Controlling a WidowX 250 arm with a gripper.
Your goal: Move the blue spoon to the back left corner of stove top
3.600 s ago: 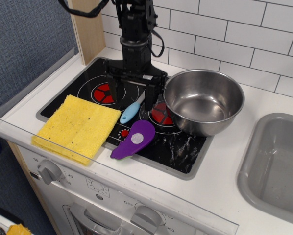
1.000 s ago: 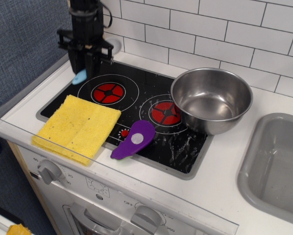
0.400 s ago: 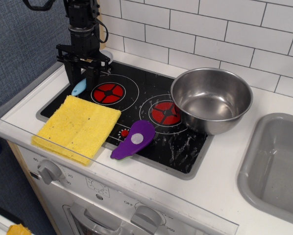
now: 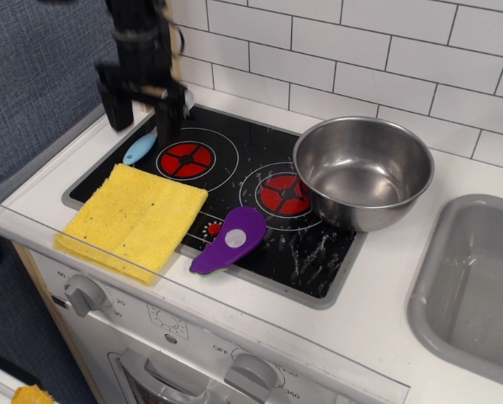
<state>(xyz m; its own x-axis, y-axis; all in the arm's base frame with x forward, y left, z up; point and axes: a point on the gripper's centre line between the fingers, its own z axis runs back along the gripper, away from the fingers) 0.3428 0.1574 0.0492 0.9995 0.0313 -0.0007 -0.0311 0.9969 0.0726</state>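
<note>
Now lying flat at the back left of the stove top [image 4: 235,181], beside the left burner, long axis slanting back-right, the blue spoon [image 4: 140,149] just below the fingers [image 4: 141,103], spread apart and holding nothing.

Blue spoon [image 4: 140,149] lying on stove top [image 4: 235,181] at ten o'clock, gripper [image 4: 142,118] above it, jaws spread, yellow sponge [image 4: 134,218] at seven o'clock
</note>
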